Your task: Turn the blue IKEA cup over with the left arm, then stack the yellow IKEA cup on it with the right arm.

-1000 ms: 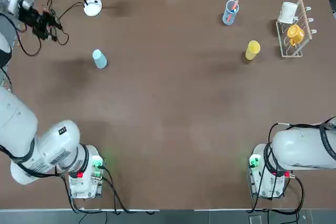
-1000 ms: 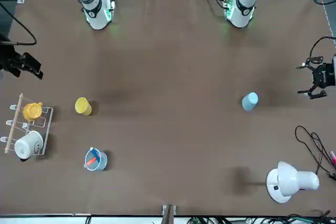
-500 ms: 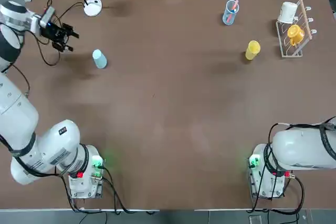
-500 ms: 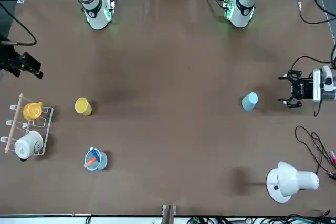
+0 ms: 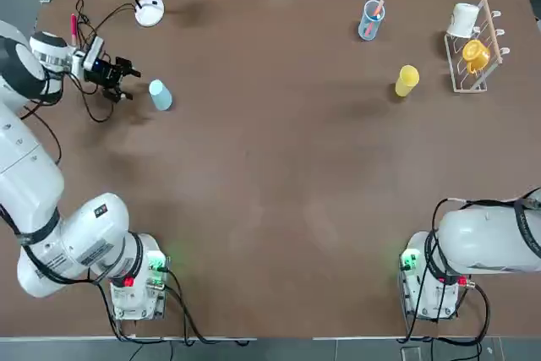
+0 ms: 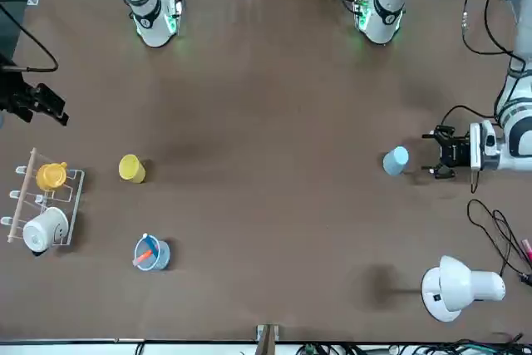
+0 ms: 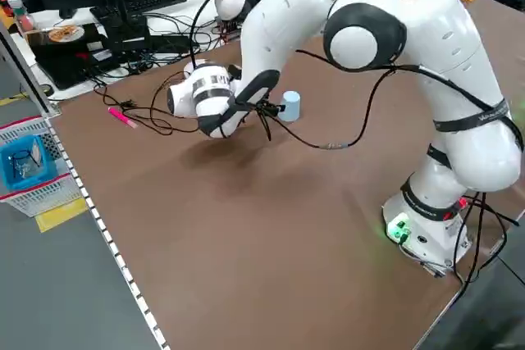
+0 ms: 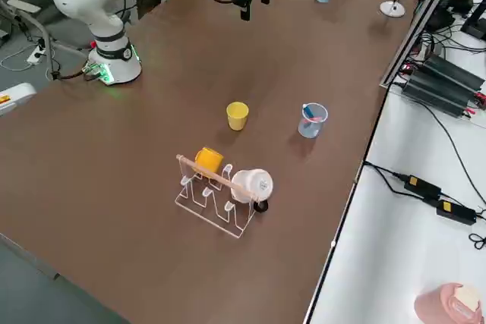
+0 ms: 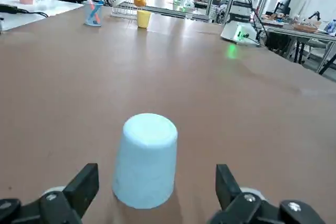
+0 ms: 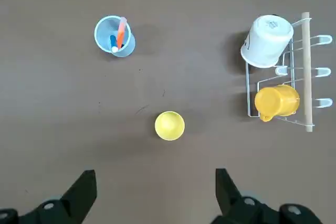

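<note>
Nothing of the task is finished yet, as I judge it. In the left wrist view my left gripper is wide open and holds nothing; its two fingers stand on either side of the blue IKEA cup, low at the bottom of the frame, and do not touch it. The grasp and the turning over are both left to do, and the stacking after them.

The blue IKEA cup is a small plain tumbler, light blue, tapered, without handle. It stands on the brown surface with the wider end down and the narrower, closed-looking end up. In the top view it is at the upper left of the frame, just beside my left gripper.

Farther away, the yellow IKEA cup stands alone at the upper right of the top view, well apart from the blue one. My right gripper hangs high above it, open and empty, looking straight down on it.
</note>
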Motion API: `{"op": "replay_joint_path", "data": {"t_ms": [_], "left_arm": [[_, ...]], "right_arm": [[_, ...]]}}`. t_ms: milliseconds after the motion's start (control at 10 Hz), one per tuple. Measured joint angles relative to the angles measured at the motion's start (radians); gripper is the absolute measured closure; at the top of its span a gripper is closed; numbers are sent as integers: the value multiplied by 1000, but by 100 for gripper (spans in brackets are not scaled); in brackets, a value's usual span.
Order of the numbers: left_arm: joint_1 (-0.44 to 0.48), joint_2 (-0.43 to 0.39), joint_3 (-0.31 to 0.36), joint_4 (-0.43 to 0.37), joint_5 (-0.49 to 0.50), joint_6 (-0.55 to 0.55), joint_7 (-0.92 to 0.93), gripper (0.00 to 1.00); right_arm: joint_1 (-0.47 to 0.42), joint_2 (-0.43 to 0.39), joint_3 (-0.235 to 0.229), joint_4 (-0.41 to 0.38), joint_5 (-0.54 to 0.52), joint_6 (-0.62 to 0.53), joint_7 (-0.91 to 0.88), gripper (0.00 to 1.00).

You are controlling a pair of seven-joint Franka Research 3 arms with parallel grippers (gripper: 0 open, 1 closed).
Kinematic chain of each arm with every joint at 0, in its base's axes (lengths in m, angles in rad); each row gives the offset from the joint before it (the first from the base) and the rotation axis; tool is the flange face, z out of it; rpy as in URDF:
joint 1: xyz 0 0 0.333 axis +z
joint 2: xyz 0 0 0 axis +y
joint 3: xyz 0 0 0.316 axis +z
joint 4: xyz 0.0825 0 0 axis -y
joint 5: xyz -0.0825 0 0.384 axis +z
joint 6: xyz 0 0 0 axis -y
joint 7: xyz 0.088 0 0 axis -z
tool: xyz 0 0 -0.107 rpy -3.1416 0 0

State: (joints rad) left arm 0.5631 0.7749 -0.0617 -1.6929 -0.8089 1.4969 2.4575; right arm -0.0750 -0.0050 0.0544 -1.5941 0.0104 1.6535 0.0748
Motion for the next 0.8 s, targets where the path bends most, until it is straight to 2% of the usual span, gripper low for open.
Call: {"op": "replay_joint_path", "data": {"t_ms": [400,800], "left_arm": [[-5,45,-43,-4,-39,56,43,1],[-9,64,-45,-33,-39,80,91,1]], "right_arm": [[0,0,0,-2,0,-4,0,0],[0,0,2,-6,1,-6,0,0]]}}
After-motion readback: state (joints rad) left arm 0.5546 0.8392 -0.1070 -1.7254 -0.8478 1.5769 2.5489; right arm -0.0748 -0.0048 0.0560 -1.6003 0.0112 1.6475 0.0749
